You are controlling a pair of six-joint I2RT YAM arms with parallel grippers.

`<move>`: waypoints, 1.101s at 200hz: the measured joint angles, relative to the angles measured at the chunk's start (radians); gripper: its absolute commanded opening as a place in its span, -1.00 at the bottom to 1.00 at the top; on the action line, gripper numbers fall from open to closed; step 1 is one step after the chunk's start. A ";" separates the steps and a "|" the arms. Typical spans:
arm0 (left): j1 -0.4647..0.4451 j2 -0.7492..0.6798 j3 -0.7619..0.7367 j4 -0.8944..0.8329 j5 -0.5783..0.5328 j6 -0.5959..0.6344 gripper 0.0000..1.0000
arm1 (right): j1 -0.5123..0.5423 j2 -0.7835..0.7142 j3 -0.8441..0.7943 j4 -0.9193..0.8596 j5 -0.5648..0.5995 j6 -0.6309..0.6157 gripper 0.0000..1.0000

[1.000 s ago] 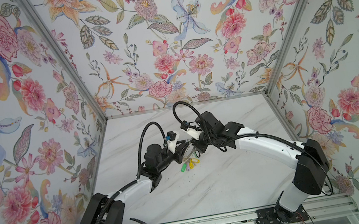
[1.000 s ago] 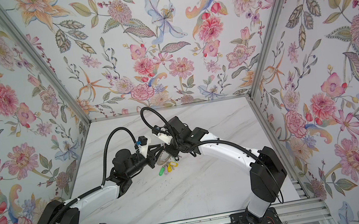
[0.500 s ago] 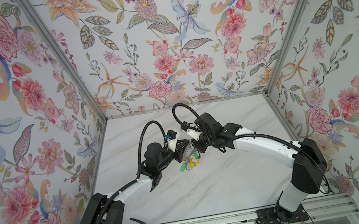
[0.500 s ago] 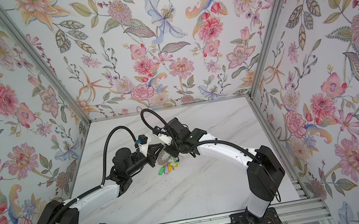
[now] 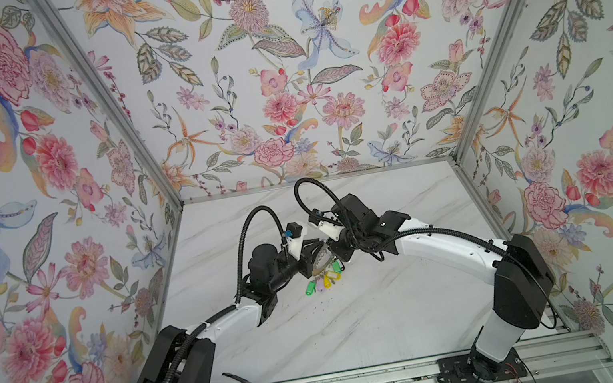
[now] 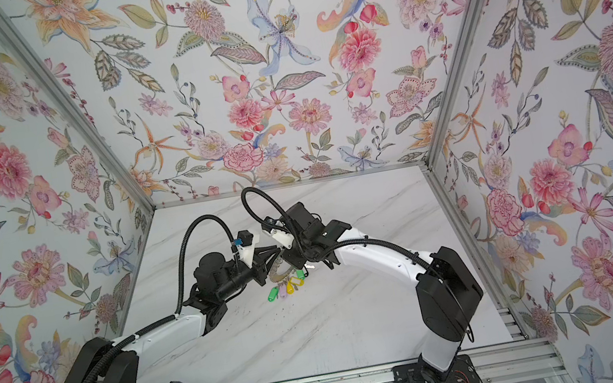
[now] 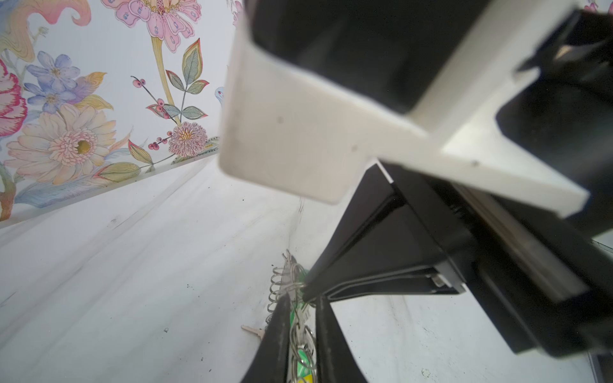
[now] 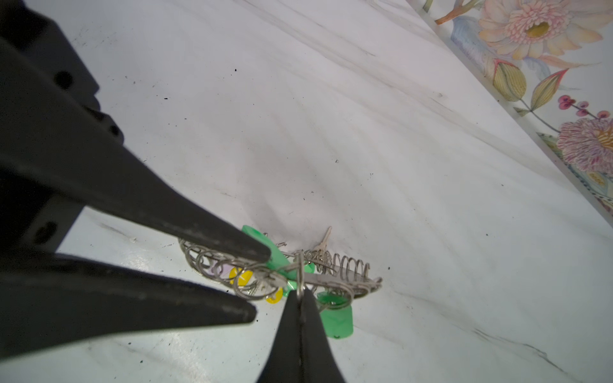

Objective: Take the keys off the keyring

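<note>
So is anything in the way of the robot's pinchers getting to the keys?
No, nothing visible is. The right gripper is pinched shut on a wire loop of the keyring, and the left gripper is partly open right beside the tagged keys.

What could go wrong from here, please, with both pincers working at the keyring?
The right pincer pinches a thin wire loop at its very tips; a tug could let it slip free.
Neighbouring loops and tags crowd that loop, so pulling may drag the whole keyring along.
The two pincers nearly touch and might collide.
</note>
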 measured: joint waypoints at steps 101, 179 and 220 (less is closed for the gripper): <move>0.000 0.031 0.024 -0.032 -0.006 -0.001 -1.00 | -0.016 -0.050 -0.103 0.103 -0.038 0.026 -1.00; -0.016 0.032 0.032 -0.006 0.013 -0.003 -1.00 | -0.105 -0.245 -0.430 0.477 -0.244 0.169 -1.00; -0.016 0.043 0.032 0.037 0.025 -0.029 -1.00 | -0.132 -0.260 -0.519 0.660 -0.319 0.261 -1.00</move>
